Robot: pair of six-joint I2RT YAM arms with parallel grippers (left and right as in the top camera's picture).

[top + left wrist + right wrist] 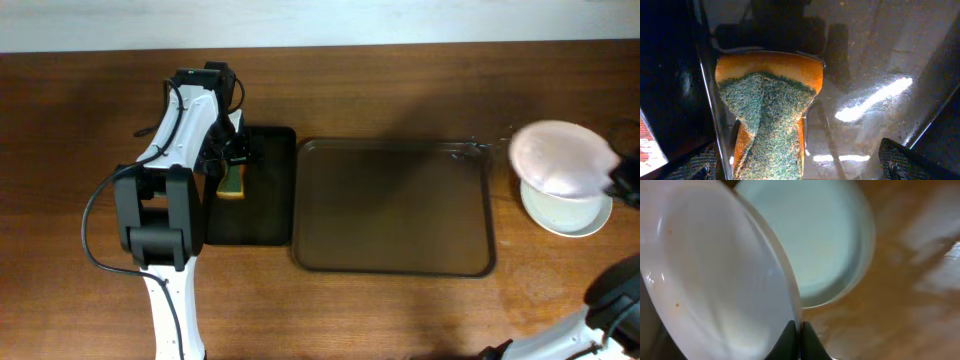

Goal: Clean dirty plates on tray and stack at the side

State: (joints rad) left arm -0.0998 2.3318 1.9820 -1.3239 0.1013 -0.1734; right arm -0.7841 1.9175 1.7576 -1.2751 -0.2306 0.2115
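**Plate hangs over the stack**

The right gripper [799, 341] pinches the rim of a tilted plate [715, 270] whose face shows faint orange specks. The stack [825, 240] lies just below it, on the table right of the tray [395, 205], which holds no plates. The next move is probably to let go of the plate. Far left, the left gripper [797, 167] stands spread wide over the sponge [767, 115] on the black tray [265, 215].

The sponge [767, 117] is rough green fibre over orange foam, lying on a glossy black tray [262, 215]. The plate [560, 155] I hold is smooth, shiny white; the surface [400, 320] looks wooden.
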